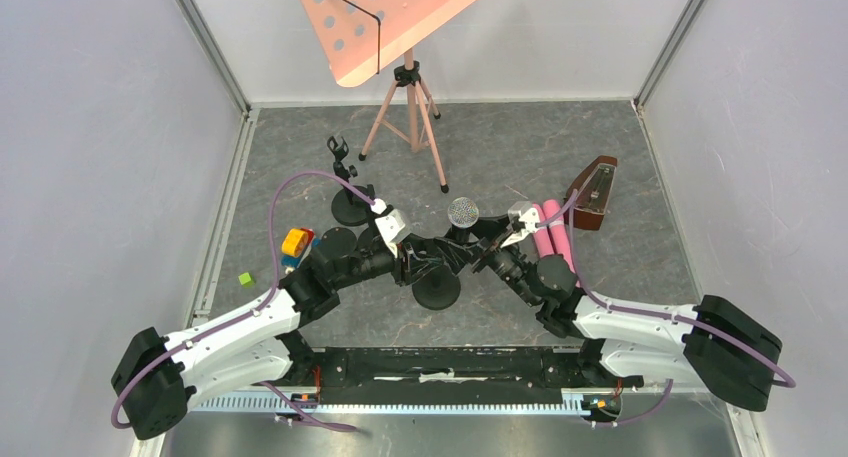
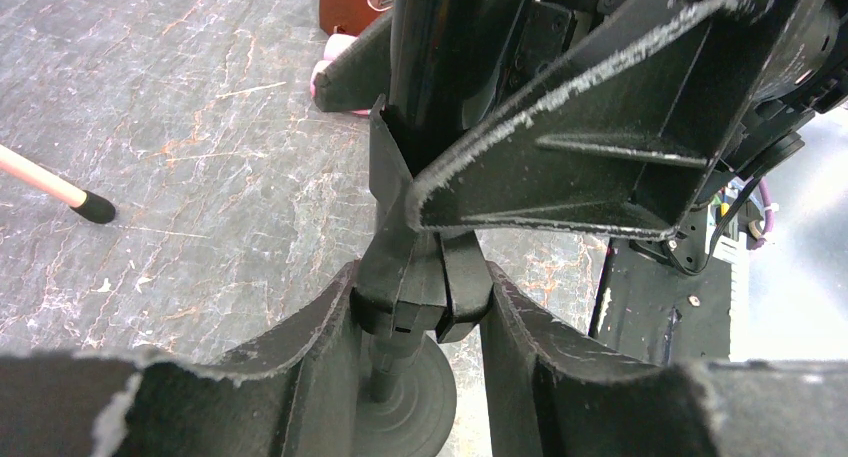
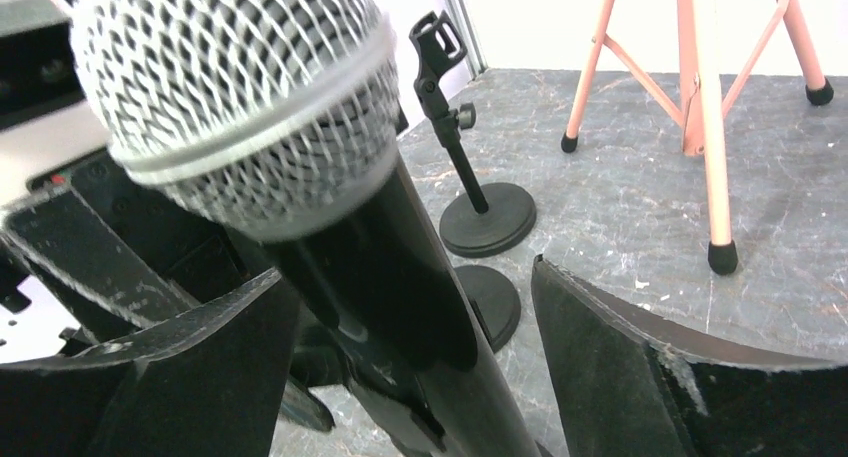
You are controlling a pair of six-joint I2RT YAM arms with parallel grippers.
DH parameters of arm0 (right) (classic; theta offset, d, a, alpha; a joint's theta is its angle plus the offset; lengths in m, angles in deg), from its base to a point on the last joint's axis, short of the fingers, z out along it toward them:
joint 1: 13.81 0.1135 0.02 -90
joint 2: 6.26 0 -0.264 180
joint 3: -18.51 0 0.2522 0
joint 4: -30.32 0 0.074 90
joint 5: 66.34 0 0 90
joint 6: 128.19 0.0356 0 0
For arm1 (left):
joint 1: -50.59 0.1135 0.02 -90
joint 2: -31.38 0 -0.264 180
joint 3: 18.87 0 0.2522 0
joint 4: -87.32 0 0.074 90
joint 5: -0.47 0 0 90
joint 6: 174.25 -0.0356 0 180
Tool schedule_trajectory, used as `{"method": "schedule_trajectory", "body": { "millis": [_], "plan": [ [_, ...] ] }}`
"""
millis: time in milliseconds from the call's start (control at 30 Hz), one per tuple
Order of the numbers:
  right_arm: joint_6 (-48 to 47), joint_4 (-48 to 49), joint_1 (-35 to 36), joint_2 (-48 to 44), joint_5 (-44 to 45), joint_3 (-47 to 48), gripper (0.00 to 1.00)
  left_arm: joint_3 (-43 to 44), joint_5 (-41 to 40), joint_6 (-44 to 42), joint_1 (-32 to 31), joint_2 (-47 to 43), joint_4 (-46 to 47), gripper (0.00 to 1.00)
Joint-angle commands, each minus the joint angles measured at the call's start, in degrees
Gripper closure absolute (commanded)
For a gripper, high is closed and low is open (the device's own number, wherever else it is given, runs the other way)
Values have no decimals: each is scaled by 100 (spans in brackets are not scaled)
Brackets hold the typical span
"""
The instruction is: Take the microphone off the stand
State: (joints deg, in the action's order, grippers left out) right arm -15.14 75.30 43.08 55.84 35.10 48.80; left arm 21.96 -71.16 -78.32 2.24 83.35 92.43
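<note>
From above, the microphone [image 1: 462,214] sits in its stand [image 1: 437,290] mid-table [image 1: 600,137]. The left tool [image 1: 447,257] and right tool [image 1: 487,247] meet on it. A second, empty stand [image 1: 349,209] is close on the left and pink rolls [image 1: 552,232] are close on the right. There is open table behind, toward the music stand [image 1: 405,97].

Left wrist: the left tool is clamped on the stand's clip joint, with its fingers [image 2: 320,357] touching both sides.

Right wrist: the right tool straddles the microphone's body, spread wide. One finger [image 3: 620,357] is clear of it, so nothing is gripped.
</note>
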Motion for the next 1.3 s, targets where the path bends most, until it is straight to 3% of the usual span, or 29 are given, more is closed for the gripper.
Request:
{"method": "schedule_trajectory", "body": {
  "millis": [0, 100, 300, 433, 667, 867, 1267],
  "plan": [
    [-184, -53, 6, 64, 180, 521, 14, 121, 128, -233, -16, 56, -174, 78],
    [-285, -2, 8, 47, 174, 626, 19, 155, 132, -225, -15, 83, -204, 77],
    [-423, -76, 16, 38, 191, 758, 45, 193, 109, -198, -16, 40, -253, 74],
    [-484, -102, 16, 91, 159, 737, 59, 223, 61, -155, -12, 46, -217, 53],
    [-596, -285, 16, 210, -17, 841, 62, 434, 150, -74, -16, 75, -55, 33],
    [-628, -358, 22, 236, -41, 847, 62, 494, 119, -66, -16, 48, -16, 34],
    [-561, -455, 20, 254, -104, 782, 61, 481, 76, -83, -16, 34, -389, 56]
  ]
}}
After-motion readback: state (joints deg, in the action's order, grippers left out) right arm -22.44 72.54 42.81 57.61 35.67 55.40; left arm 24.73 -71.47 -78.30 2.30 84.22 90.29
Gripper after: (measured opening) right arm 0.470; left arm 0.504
